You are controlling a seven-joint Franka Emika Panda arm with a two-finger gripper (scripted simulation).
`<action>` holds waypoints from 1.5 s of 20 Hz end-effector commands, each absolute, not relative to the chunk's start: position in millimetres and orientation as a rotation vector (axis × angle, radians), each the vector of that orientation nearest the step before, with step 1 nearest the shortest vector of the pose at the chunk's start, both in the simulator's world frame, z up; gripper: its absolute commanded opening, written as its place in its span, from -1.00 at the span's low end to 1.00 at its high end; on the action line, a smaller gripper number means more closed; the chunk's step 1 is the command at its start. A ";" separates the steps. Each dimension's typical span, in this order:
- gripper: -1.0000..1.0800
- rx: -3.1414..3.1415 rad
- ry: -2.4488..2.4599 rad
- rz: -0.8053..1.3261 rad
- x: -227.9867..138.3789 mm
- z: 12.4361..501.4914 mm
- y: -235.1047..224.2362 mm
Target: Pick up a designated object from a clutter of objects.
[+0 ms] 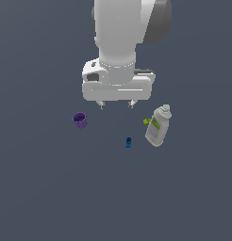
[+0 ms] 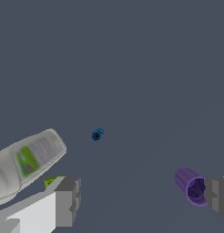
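Note:
The small purple cup (image 1: 80, 119) stands on the grey floor at the exterior view's left; in the wrist view the purple cup (image 2: 189, 184) stands upright, mouth toward the camera, right beside one finger (image 2: 218, 196). My gripper (image 1: 117, 104) hangs open and empty above the floor, between the cup and the bottle. The tiny blue cylinder (image 1: 128, 142) stands in front of the gripper and also shows in the wrist view (image 2: 97, 134). The white-grey bottle with green label (image 1: 158, 126) lies at the exterior view's right, and in the wrist view (image 2: 27, 161) beside the other finger (image 2: 67, 200).
A small green piece (image 1: 146, 121) sticks out beside the bottle; it also shows in the wrist view (image 2: 53, 181). The plain grey floor (image 1: 66, 188) stretches all around the four objects.

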State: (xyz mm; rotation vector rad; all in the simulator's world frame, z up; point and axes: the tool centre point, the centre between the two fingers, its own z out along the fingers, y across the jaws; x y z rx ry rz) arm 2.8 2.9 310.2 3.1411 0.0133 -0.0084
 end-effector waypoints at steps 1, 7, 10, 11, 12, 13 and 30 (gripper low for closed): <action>0.23 3.141 0.013 -0.008 2.8 310.2 2.9; 0.23 3.154 0.026 -0.018 1.5 307.9 18.6; 0.23 3.154 0.025 -0.018 1.5 307.6 17.9; 0.23 3.154 0.023 -0.018 1.4 306.7 16.8; 0.23 3.155 0.020 -0.018 1.3 305.2 15.2; 0.23 3.155 0.015 -0.018 1.2 303.3 12.9; 0.23 3.162 -0.261 -0.006 -37.2 201.8 -116.3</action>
